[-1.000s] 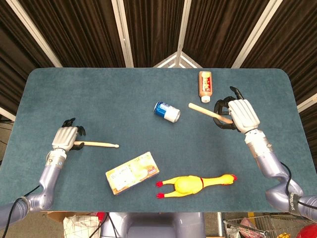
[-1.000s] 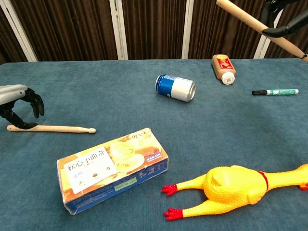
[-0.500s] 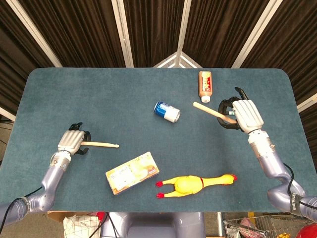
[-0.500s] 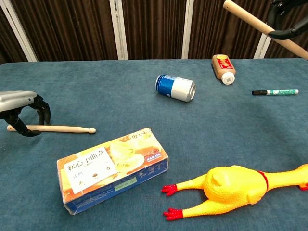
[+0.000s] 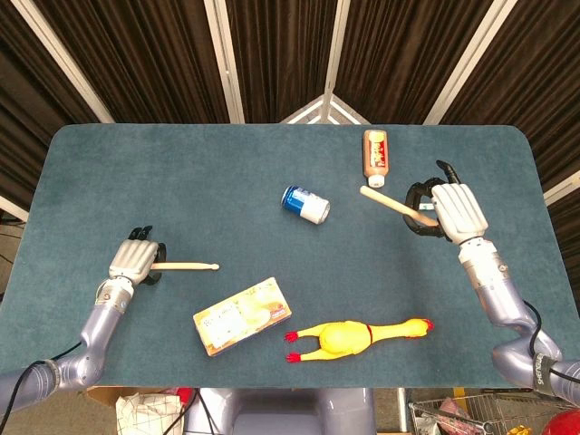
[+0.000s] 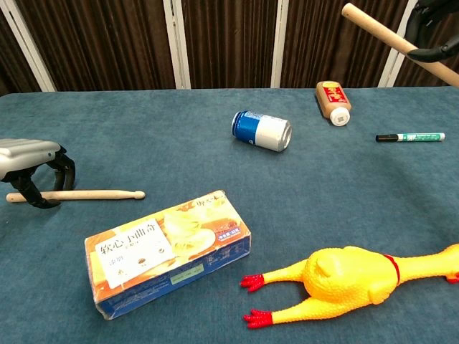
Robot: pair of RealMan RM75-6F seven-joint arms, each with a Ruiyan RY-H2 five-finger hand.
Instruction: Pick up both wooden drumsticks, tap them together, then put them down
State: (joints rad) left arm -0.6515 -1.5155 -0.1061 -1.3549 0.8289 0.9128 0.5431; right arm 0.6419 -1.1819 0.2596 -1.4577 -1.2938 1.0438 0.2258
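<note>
While one drumstick is already up in the air, the other has not left the tabletop (image 5: 227,172) — so the task looks roughly a third done, by my reading. Nearest the robot, the yellow rubber chicken (image 6: 351,276) and the orange snack box (image 6: 168,251) lie untouched. Just beyond them, at the left edge, the left hand (image 6: 32,168) arches over the butt end of the left drumstick (image 6: 86,194), which lies flat with its tip pointing toward the middle of the tabletop. Its dark fingers (image 6: 66,172) curl down around the stick's end; whether they actually press on the wood I cannot tell, and the stick shows no lift. Farther back lie the blue can (image 6: 262,130), the marker pen (image 6: 410,136) and the brown bottle (image 6: 333,102). Farthest, at upper right, the right hand (image 5: 453,210) grips the right drumstick (image 5: 390,203) clear of the cloth, its fingers wrapped round the shaft, the free end angled toward the bottle.

Left to do, as I judge it: close and raise the left stick, bring the two together for the tap, then lay both down.

Against the frame a second ago, the left hand has slid in from beside the stick's butt to straddle it, fingers lowered around it — and the stick itself has barely shifted. The right hand has drifted slightly outward, carrying its stick along, grip unchanged.
</note>
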